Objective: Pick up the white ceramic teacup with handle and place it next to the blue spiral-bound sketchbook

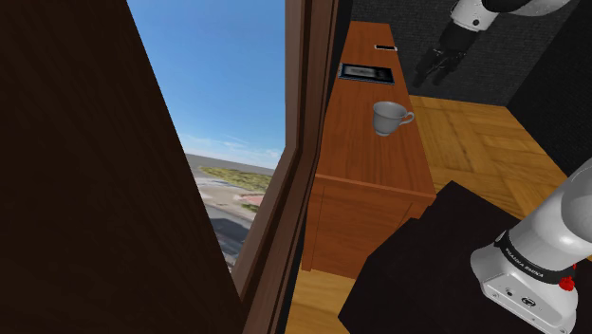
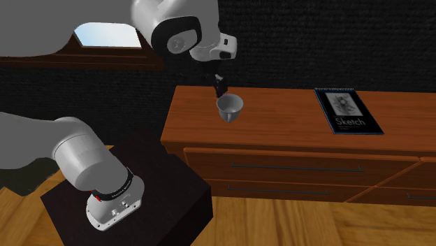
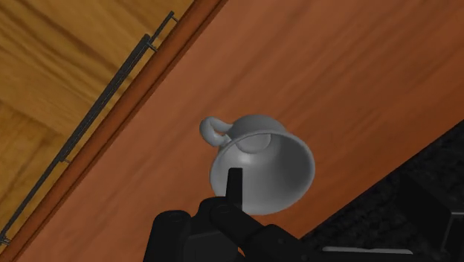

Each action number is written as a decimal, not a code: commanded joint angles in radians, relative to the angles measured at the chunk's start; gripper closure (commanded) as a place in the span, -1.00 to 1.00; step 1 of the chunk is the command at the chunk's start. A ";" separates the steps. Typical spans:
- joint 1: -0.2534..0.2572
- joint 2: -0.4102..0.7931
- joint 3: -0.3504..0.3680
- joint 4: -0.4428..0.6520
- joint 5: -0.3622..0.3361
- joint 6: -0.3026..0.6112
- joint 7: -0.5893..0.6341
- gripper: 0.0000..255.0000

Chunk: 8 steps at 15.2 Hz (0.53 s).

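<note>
**Claw poised over the teacup, its grip unreadable**

In the second exterior view, the dark stand (image 2: 164,185) sat low and to the left of the claw (image 2: 219,89). The arm (image 2: 77,150) rose from it, with one link cut off by that view's left edge. The claw hung black against a dark wall (image 2: 314,42), so I could not tell whether it was spread or closed.

Just below it, slightly to that view's right, the pale grey teacup (image 2: 230,107) stood upright on the wooden surface (image 2: 279,122). Whether the claw touched its rim could not be made out either. The handle (image 3: 213,131) was turned towards that camera; the wrist view showed it on the cup's side away from the claw.

Well to the claw's right on the same surface lay the dark blue sketchbook (image 2: 347,110), flat, lettered "Sketch", and apart from the cup. The surface's right end and its drawers (image 2: 293,166) ran out of the picture.
</note>
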 commanded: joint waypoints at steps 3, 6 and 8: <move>0.017 0.129 -0.084 0.011 0.064 0.103 -0.100 -1.00; 0.039 0.242 -0.145 0.040 0.142 0.165 -0.190 -1.00; 0.054 0.323 -0.183 0.067 0.210 0.198 -0.260 -1.00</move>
